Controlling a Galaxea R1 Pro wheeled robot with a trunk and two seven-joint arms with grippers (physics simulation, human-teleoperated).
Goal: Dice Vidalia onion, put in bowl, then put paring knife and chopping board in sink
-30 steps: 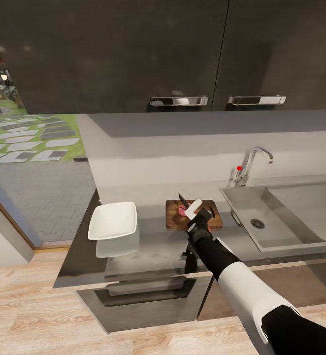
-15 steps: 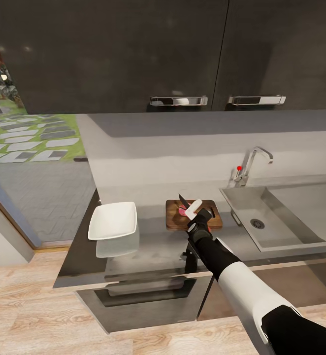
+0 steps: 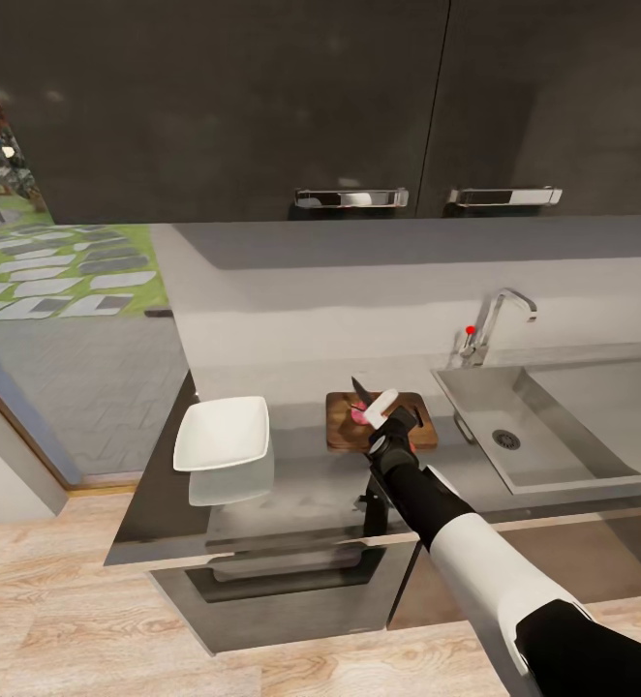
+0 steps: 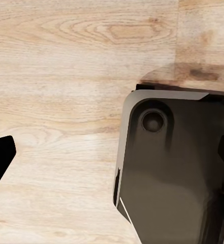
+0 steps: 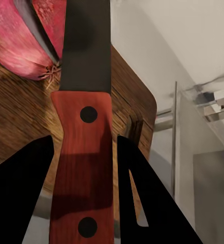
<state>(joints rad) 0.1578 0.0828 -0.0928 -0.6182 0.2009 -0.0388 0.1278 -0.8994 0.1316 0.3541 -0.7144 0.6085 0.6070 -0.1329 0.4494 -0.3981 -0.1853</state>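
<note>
Right wrist view is showing the right gripper (image 5: 84, 168) clamping its dark fingers on the paring knife (image 5: 81, 132) by the orange-red riveted handle, the dark flat blade running up against the Vidalia onion (image 5: 25, 43). The onion is sitting on the chopping board (image 5: 127, 112), pink-red, glossy, root hairs showing, with a slit already showing beside the blade. So the fetch from the sink (image 3: 553, 426) is looking done and dicing is just getting under way; transfer to the bowl (image 3: 222, 434) and dropping knife and board into the sink are all outstanding. In the head view the board is lying on the countertop (image 3: 301, 503) between bowl and sink, dark wood with visible grain, rounded corners, handle slot at one end. The bowl is white, square, flared, sitting empty. The basin is grey steel with a round drain and a chrome tap (image 3: 500, 319). Left wrist view is looking at pale wood-plank floor (image 4: 56, 101) and a dark moulded robot part (image 4: 172, 173); can't tell the left jaw state.
</note>
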